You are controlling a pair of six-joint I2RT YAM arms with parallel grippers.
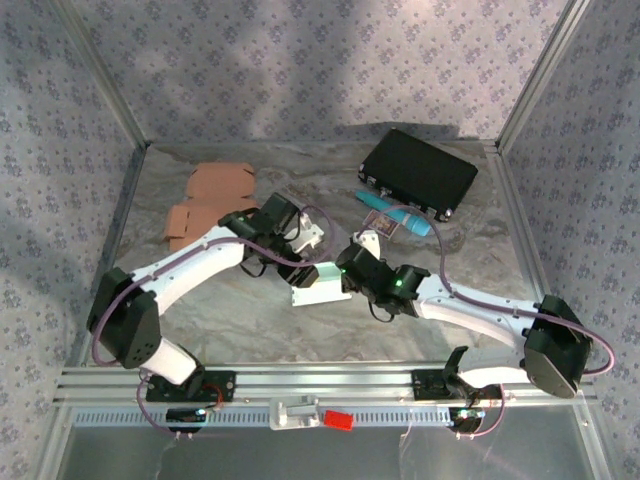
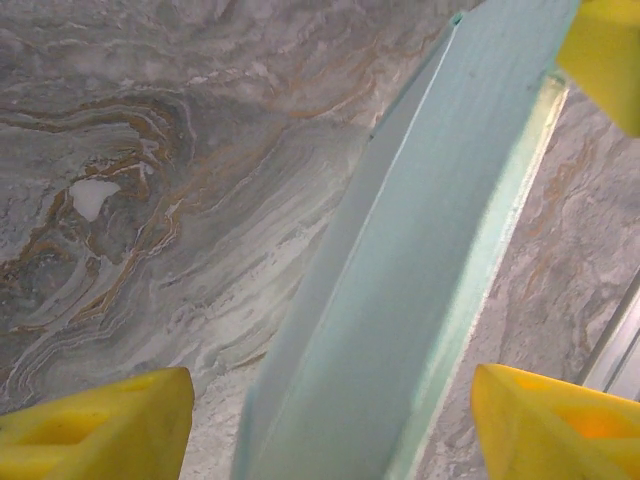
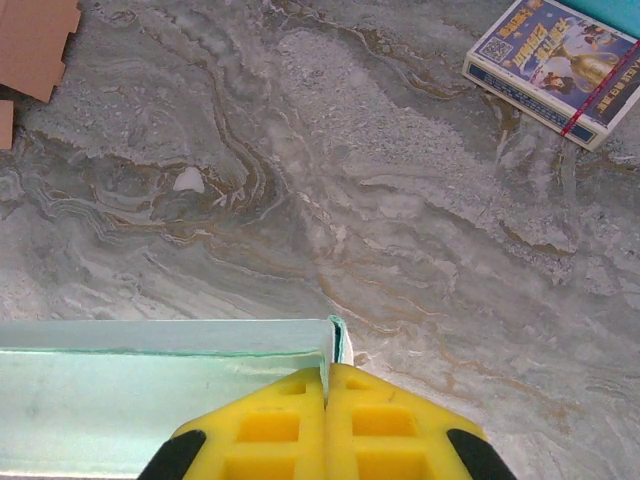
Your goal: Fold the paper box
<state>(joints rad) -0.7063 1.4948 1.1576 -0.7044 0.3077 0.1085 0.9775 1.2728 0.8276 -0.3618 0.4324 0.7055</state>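
While the right gripper [image 3: 325, 400] sits pressed together on a thin upright wall of the paper box [image 1: 316, 284], the left gripper [image 2: 330, 420] stands apart.

- Paper box: pale green, part-formed, near the middle of the table [image 1: 230, 320], between the two wrists. Right wrist view: one long wall runs left from the pinched corner.
- Right fingers [image 3: 270, 425]: yellow, meeting flush with the wall's end edge going into the seam between them.
- Left fingers [image 2: 95, 425]: yellow, spread to either side of a slanted green panel of the box; cannot tell whether either finger touches the panel.
- Brown cardboard blanks [image 1: 210, 200]: lying flat towards the far left corner, well apart from the box.
- Black case [image 1: 418, 172]: near the far right corner.
- Teal object [image 1: 395, 212]: just in front of the case.
- Printed card pack [image 3: 550, 65]: flat on the table, beside the teal object.
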